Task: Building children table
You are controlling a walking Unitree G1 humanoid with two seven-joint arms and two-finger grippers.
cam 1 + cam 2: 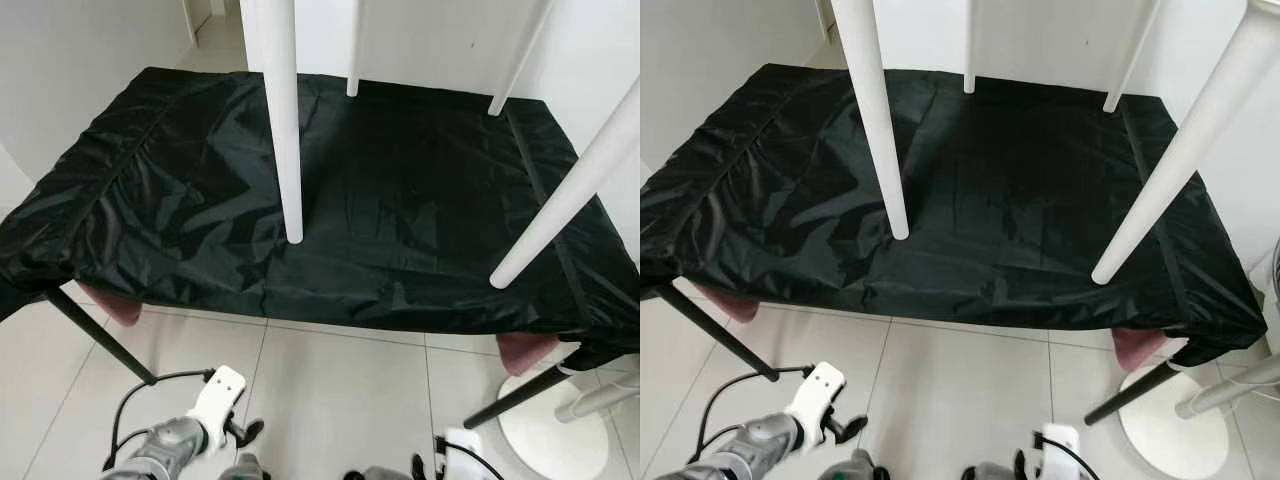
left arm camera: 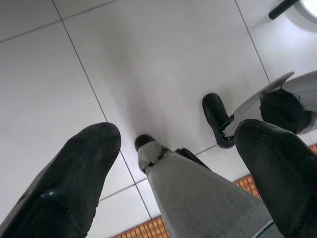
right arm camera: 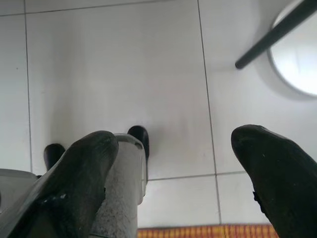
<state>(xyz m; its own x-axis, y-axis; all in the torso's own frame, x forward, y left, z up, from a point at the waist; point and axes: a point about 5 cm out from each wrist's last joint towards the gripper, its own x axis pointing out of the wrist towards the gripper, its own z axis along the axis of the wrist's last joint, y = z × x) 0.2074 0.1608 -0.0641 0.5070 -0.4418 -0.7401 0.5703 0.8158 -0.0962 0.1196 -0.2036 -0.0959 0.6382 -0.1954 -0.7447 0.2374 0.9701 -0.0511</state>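
Four white table legs stand with their round ends on a black cloth [image 1: 400, 200] that covers a work table. The near left leg [image 1: 285, 130] and near right leg [image 1: 570, 190] are closest; two more legs [image 1: 353, 60] stand at the back. My left gripper [image 2: 176, 134] hangs low over the tiled floor, open, with nothing between its fingers [image 2: 84, 163]. My right gripper [image 3: 173, 139] hangs low on the other side, also open with nothing in it. Both wrists show at the bottom of the eye views, the left wrist [image 1: 218, 398] and the right wrist [image 1: 462, 446].
Thin black table legs [image 1: 100, 335] slant down to the floor at both front corners. A white round base [image 1: 550, 430] stands on the tiles at the right. Pink objects [image 1: 112, 303] sit under the table. White walls close in behind. My own feet [image 2: 215, 116] stand on the tiles.
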